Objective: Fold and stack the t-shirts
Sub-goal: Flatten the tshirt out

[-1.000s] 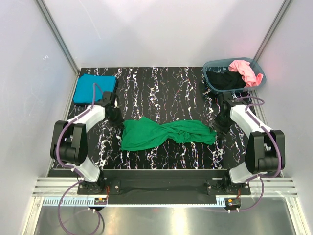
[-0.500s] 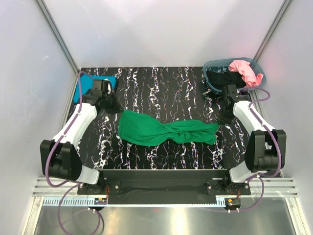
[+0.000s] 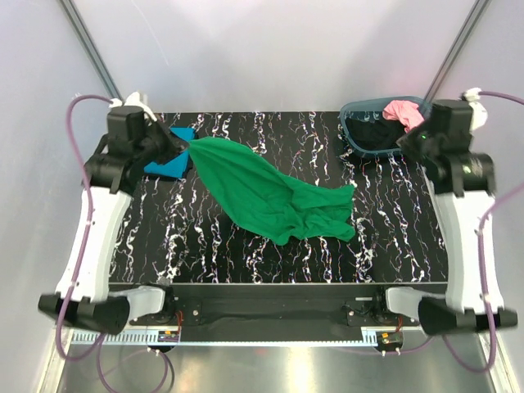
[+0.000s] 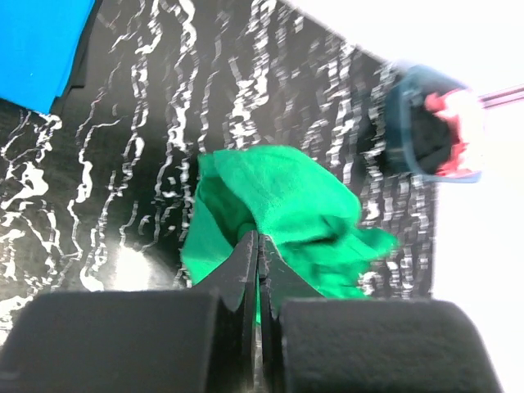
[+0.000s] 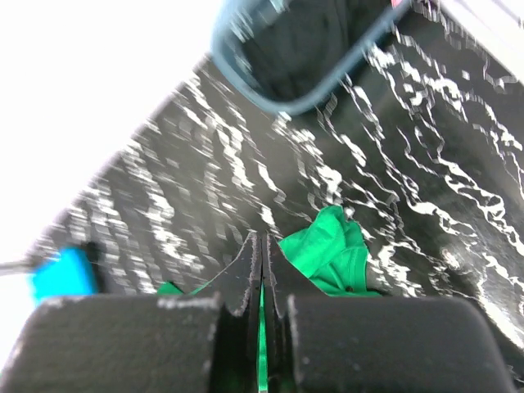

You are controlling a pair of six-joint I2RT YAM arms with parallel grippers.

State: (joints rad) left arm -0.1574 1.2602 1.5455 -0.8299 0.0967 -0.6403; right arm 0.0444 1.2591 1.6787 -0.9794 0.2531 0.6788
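The bright green t-shirt [image 3: 262, 188] stretches slantwise across the table, lifted at its far-left corner, with its crumpled right end [image 3: 332, 214] resting on the surface. My left gripper [image 3: 178, 147] is raised and shut on that lifted corner; in the left wrist view the green t-shirt [image 4: 303, 196] hangs from the closed tips of the left gripper [image 4: 255, 237]. A folded teal t-shirt [image 3: 168, 164] lies at the far left, under the left gripper. My right gripper [image 3: 407, 141] is raised near the basket and shut, with no cloth seen in it. In the right wrist view the right gripper [image 5: 262, 237] sits high above the green t-shirt [image 5: 336, 254].
A grey-blue oval basket [image 3: 368, 102] stands at the far right corner with a pink t-shirt [image 3: 401, 110] and a black t-shirt [image 3: 372, 133] in it. White walls and metal rails enclose the black marbled table [image 3: 246, 254].
Both arms have risen from the table. The left gripper carried the green t-shirt's left corner up and to the far left. The right gripper shut and lifted away toward the basket.
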